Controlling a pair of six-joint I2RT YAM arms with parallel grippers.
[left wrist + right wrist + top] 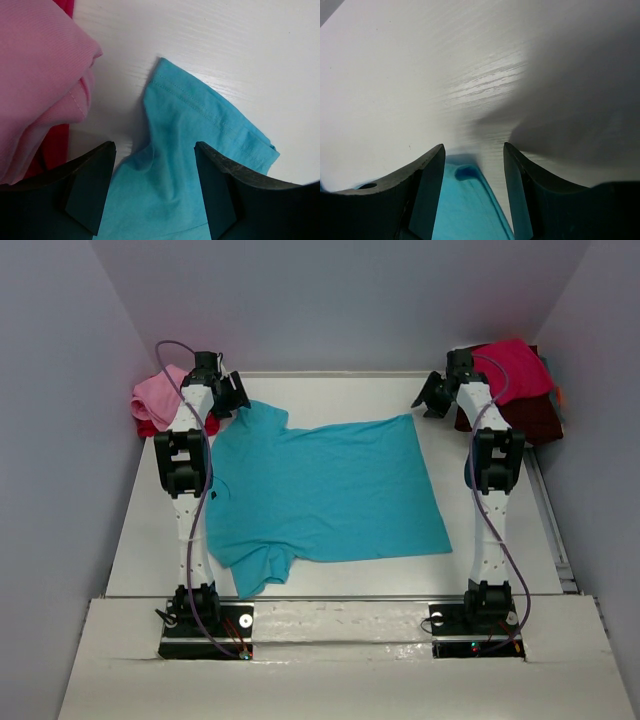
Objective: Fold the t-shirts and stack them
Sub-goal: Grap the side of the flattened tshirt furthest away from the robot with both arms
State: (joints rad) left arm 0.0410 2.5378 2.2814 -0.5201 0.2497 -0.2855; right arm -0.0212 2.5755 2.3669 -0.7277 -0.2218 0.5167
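turquoise soft cloth t-shirt (320, 490) lay flat, unfolded. i had left gripper (154, 150) wide open astride sleeve (200, 115), right gripper (473, 150) part-open astride hem corner (465, 175), nothing gripped. next: pinch both, fold.

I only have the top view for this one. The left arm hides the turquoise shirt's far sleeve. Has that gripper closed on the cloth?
Observer: No. The left gripper is open, and the turquoise shirt has its sleeve lying loose between the fingers.
Operator: And the right one?
Observer: The right gripper is open too, with the shirt's hem corner between its fingers.
Operator: Does the pink shirt touch that sleeve?
Observer: No, bare table shows between the pink shirt and the sleeve.
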